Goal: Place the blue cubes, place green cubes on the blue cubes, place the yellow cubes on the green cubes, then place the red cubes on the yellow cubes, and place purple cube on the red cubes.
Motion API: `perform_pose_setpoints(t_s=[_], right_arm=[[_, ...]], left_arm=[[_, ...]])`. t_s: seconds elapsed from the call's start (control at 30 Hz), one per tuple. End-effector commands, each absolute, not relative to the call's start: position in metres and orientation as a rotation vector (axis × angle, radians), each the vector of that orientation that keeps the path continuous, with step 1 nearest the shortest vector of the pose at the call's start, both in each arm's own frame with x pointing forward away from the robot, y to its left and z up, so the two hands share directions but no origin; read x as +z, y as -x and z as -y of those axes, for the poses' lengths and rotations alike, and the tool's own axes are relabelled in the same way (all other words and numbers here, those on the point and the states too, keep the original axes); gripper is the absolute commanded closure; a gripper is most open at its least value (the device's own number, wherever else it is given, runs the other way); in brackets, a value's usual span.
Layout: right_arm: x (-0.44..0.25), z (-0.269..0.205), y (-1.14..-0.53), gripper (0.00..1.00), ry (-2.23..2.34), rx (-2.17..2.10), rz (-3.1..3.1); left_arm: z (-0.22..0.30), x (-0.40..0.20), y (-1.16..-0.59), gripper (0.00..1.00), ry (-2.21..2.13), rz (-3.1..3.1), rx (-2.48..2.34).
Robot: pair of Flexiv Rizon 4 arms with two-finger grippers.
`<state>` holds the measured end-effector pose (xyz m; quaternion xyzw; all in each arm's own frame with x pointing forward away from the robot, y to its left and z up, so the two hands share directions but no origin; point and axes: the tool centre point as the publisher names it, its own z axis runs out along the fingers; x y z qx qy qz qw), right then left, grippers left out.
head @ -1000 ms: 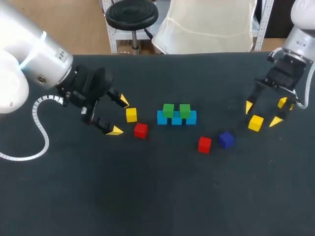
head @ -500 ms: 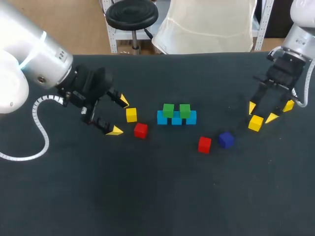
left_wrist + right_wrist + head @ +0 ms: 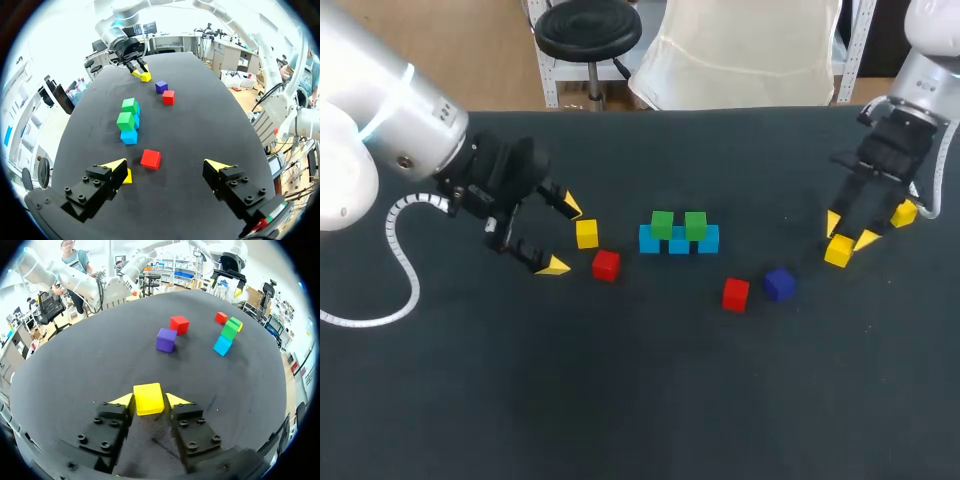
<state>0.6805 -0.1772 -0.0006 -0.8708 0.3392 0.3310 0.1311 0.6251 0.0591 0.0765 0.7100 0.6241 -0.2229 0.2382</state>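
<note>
stage: yellow layer.

base stands mid-table (image 3: 640, 400): three blue cubes (image 3: 678, 241) in a row with small gaps, with two green cubes (image 3: 662, 224) seated on them, each set over a gap between blues. green tops are bare, so they are ready to take yellow.

right gripper (image 3: 149, 400): closing on the right yellow cube (image 3: 838, 250). in the right wrist view a yellow tip sits at each of two opposite faces. the grip is square across the cube, judged so it will not twist on the lift. the cube is near the table's right edge, well apart from the stack. it is not off the surface yet.

left gripper (image 3: 563, 236): fingers spread wide, holding nothing. in the left wrist view the left yellow cube (image 3: 586, 233) sits just beside one fingertip, partly hidden by it and not between the pair. the left red cube (image 3: 606, 264) lies ahead of the gap. judgement: this arm is parked by its own yellow so the two arms do not crowd the stack together.

right red cube (image 3: 735, 293) and purple cube (image 3: 779, 284) lie near each other, between the stack and the right gripper. both are untouched and belong to later layers. risk: they sit near the line from the right yellow cube to the greens, so the carry needs height.
</note>
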Motion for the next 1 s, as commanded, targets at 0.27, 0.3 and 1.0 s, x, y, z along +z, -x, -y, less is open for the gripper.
perform_pose_setpoints(t_s=[0.27, 0.3, 1.0], right_arm=[[0.014, 0.181, -0.688, 1.0, 2.367, 0.931, -1.114], [0.017, 0.18, -0.688, 1.0, 2.355, 0.883, -1.168], [0.076, 0.135, -0.722, 1.0, 1.47, 0.48, -1.896]], left_arm=[[-0.06, 0.076, -0.626, 0.0, -1.947, -1.706, -0.613], [-0.06, 0.076, -0.626, 0.0, -1.947, -1.706, -0.613], [-0.06, 0.076, -0.626, 0.0, -1.947, -1.706, -0.613]])
